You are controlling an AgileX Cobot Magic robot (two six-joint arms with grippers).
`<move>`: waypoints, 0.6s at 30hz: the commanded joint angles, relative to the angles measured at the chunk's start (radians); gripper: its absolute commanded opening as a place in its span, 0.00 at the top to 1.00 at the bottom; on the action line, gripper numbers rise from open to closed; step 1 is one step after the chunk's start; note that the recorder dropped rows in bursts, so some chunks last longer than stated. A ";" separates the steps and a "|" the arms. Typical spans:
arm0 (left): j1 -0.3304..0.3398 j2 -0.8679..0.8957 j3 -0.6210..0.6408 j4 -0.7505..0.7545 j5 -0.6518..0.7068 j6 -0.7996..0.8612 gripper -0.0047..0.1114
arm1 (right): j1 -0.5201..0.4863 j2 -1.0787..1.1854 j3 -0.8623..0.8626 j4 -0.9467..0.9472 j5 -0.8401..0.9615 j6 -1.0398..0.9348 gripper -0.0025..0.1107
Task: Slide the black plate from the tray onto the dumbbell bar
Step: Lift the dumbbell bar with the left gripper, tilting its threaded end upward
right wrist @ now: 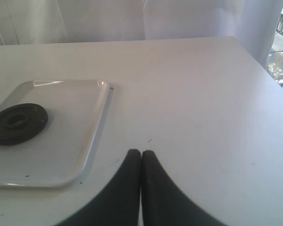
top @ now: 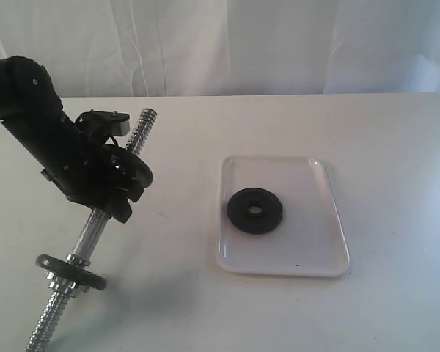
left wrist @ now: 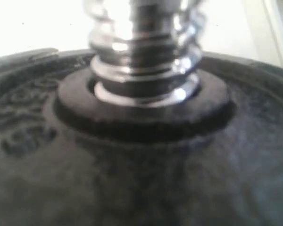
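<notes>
Sitting centre-left in glossy white rectangular tray (top: 315, 249): matte-black round plate (top: 254, 211); right gripper (right wrist: 141, 153) pressed together, left gripper (top: 125, 183) at chrome threaded bar (top: 88, 238), closure can't tell.

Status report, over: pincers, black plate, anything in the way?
Left pincer at dumbbell bar, closure can't tell. Right pincer shut, empty, near tray. Black plate flat in tray, untouched. Nothing on top of it.

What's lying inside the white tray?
One black plate with a round centre hole lies flat in the tray. The bit of tray floor right under the plate is covered, so it cannot be seen.
</notes>
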 commanded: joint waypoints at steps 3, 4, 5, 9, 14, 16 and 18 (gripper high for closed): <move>0.001 -0.078 -0.018 -0.088 0.075 0.152 0.96 | 0.004 -0.005 0.002 0.000 -0.006 0.001 0.98; 0.001 -0.082 -0.018 -0.104 0.086 0.180 0.96 | 0.004 -0.005 0.002 0.000 -0.006 0.001 0.98; 0.001 -0.085 -0.018 -0.117 0.095 0.208 0.96 | 0.004 -0.005 0.002 0.000 -0.006 0.001 0.98; 0.001 -0.091 -0.018 -0.136 0.107 0.244 0.96 | 0.004 -0.005 0.002 0.000 -0.006 0.001 0.98; 0.001 -0.091 -0.018 -0.139 0.117 0.272 0.96 | 0.004 -0.005 0.002 0.000 -0.006 0.001 0.98; 0.001 -0.091 -0.018 -0.154 0.126 0.310 0.96 | 0.004 -0.005 0.002 0.000 -0.006 0.001 0.98; 0.001 -0.091 -0.018 -0.177 0.137 0.345 0.96 | 0.004 -0.005 0.002 0.000 -0.006 0.001 0.98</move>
